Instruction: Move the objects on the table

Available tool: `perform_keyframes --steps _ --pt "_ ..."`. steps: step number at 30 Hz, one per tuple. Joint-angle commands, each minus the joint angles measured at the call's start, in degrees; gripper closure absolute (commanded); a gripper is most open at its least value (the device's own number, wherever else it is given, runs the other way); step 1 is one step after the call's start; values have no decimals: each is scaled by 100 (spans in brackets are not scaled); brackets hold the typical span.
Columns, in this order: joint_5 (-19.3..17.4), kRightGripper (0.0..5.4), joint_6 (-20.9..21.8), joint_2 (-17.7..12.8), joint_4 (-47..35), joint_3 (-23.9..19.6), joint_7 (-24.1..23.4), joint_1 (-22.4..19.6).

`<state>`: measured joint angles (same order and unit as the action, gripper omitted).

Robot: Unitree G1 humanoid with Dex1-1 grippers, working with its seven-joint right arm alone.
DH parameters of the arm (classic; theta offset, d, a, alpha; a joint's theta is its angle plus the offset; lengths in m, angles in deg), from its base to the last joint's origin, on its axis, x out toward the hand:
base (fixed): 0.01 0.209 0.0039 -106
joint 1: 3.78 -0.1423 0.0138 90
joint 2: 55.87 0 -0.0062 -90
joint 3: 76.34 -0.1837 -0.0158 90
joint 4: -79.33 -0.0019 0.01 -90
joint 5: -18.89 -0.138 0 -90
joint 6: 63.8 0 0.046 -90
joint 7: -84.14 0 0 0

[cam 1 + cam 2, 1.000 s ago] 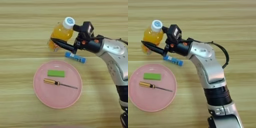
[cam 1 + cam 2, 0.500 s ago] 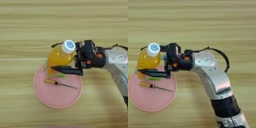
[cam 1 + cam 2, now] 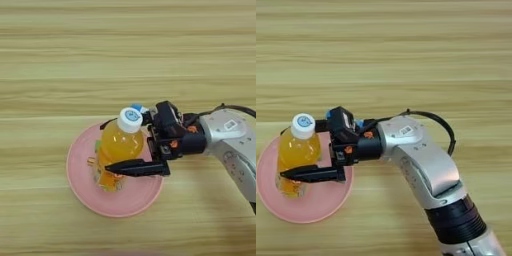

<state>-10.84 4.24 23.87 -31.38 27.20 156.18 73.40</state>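
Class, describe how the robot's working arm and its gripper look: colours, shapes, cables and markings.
The right arm has a rounded silver shell with a small white label, then a ribbed black section. A black cable loops from it. The gripper is black with two long slim fingers and orange dots on its body.

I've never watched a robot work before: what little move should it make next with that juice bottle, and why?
Probably lower it a touch and let go: the right gripper holds the orange-juice bottle upright over the pink plate, where the green block already lies.
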Motion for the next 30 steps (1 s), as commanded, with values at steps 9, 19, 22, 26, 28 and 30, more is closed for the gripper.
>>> perform_keyframes --steps 9,19,22,26,28,30 --pt "664 191 1006 230 813 206 -78 -231" --pt "1266 191 1529 290 1258 396 -103 -234" --pt "1368 191 1549 272 1308 418 -118 -241" --pt "1455 191 1580 255 1293 463 -116 -223" --pt "1467 191 1587 252 1296 478 -112 -223" --pt "1473 191 1589 250 1316 489 -111 -230"
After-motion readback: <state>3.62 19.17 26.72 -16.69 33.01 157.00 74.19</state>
